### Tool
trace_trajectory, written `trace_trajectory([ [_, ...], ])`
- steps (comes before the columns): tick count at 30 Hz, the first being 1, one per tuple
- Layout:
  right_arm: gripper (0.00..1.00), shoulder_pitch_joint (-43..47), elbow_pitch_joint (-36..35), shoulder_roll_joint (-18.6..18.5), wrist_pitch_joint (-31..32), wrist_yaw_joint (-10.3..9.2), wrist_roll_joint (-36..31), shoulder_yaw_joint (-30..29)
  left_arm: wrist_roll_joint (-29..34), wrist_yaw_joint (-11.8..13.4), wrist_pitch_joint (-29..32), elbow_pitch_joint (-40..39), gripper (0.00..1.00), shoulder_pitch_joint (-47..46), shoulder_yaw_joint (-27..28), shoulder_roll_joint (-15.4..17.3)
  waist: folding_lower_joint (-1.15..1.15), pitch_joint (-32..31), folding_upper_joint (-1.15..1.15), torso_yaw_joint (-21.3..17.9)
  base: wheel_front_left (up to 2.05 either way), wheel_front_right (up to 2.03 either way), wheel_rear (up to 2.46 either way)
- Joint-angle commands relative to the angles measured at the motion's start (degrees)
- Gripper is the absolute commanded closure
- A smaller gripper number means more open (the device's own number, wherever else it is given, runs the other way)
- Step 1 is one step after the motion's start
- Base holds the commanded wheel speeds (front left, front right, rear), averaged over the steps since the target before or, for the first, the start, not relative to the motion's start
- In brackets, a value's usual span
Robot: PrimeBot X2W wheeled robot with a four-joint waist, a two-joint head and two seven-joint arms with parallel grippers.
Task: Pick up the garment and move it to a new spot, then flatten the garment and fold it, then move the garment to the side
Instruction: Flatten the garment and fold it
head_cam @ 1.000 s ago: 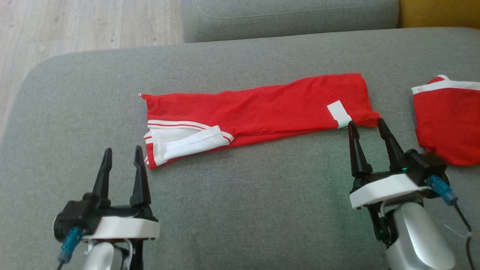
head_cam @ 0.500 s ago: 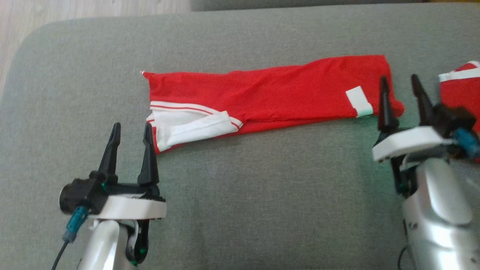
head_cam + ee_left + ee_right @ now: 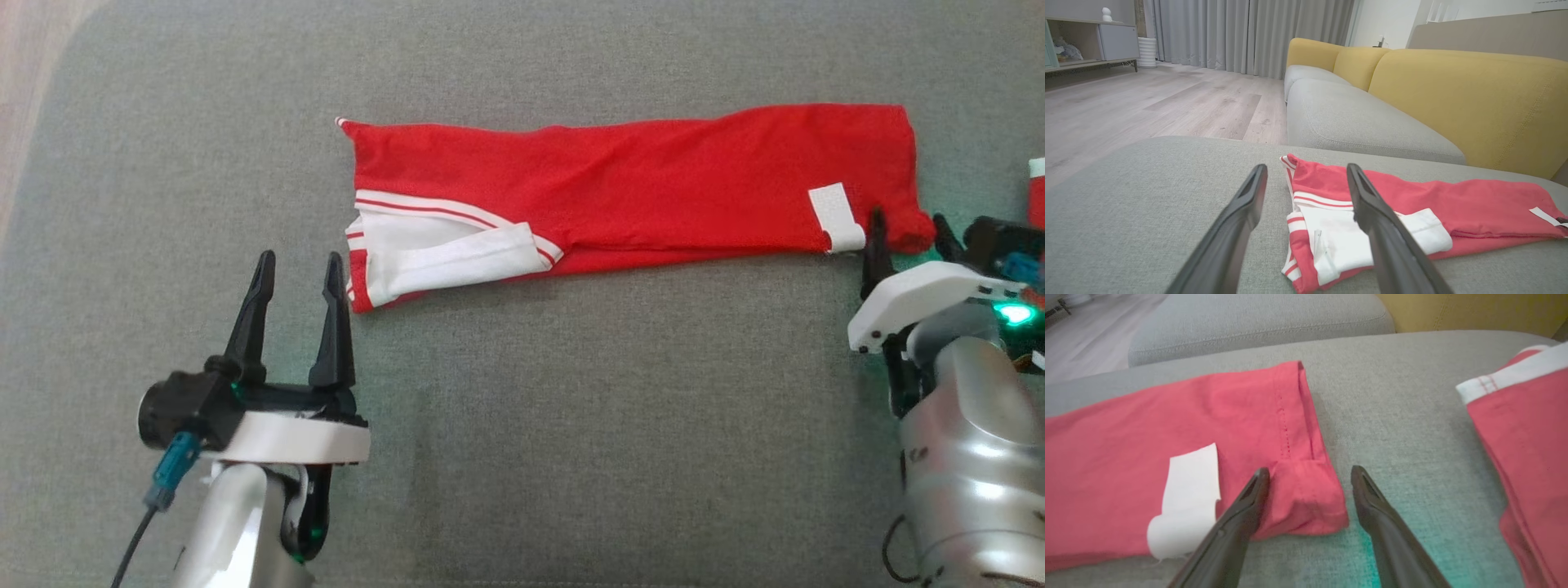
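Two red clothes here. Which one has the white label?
The long folded red garment in the middle, white label near its right end. The other red cloth shows a white edge band.

A home living room: in the left wrist view a sofa with grey fabric seats and mustard-yellow backrests runs along the right, pale wood-plank flooring lies left, grey floor-length curtains hang at top, and a low grey-fronted sideboard stands upper left.

The red garment with white trim lies folded into a long strip on the grey cushion.
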Motion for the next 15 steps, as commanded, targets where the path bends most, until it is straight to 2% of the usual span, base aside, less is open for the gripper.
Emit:
trace_trajectory([
  [1,0.00,-2.6,-0.1,0.0,-0.7,-0.11,-1.4,0.4,0.6,-0.3,-0.3,-1.3,0.00,-2.2,1.6,0.2,0.00,0.4,0.00,-0.1,0.00,0.00,0.00],
  [7,0.00,-5.9,5.9,0.0,-1.3,-0.11,-3.7,-2.3,1.3,-0.6,-0.3,-1.5,0.00,-3.2,2.1,0.3,0.00,1.8,0.00,-0.5,0.00,0.00,0.00],
  [8,0.28,-6.4,7.0,0.0,-1.2,-0.11,-4.0,-2.3,1.4,-0.6,-0.3,-1.6,0.00,-3.3,2.1,0.3,0.00,2.0,0.00,-0.5,0.00,0.00,0.00],
  [9,1.00,-6.8,7.8,0.0,-1.5,-0.11,-4.4,-2.4,1.5,-0.6,-0.3,-1.6,0.00,-3.5,2.2,0.4,0.00,2.1,0.00,-0.6,0.00,0.00,0.00],
  [15,1.00,-7.5,8.7,0.0,-4.5,-0.11,-7.0,-4.7,1.7,-0.7,-0.3,-1.3,0.00,-3.3,2.9,0.6,0.00,0.8,0.00,-1.3,0.00,0.00,0.00],
])
